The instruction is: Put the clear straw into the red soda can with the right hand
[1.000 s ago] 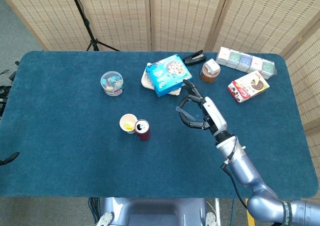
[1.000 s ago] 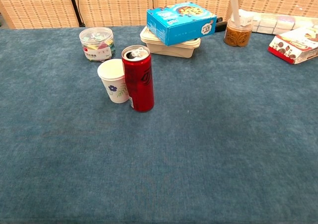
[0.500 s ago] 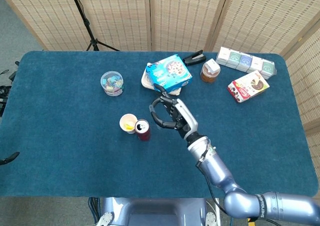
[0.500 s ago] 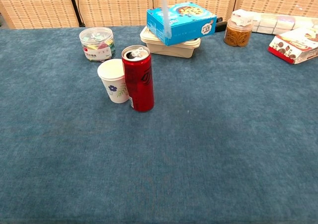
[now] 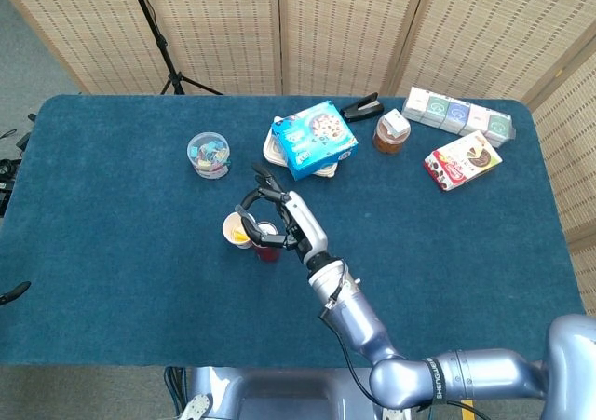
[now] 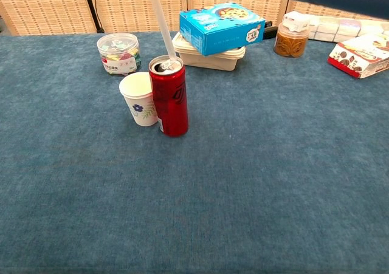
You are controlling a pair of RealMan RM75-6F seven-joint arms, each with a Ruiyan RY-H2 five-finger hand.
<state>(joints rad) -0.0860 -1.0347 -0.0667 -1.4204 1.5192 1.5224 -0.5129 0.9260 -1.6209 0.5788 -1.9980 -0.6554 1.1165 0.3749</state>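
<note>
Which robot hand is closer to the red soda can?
The right robot hand. It hovers directly above the red soda can, holding the clear straw with its lower end at the can's top. The left robot hand shows in neither view.

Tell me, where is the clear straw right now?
In the chest view, the clear straw slants down from the top edge, its lower tip at the red soda can, which stands beside the paper cup.

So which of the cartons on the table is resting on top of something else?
The blue cookie box: it lies on the white lidded food tray. The red-and-white snack box and the row of small cartons sit directly on the cloth.
</note>
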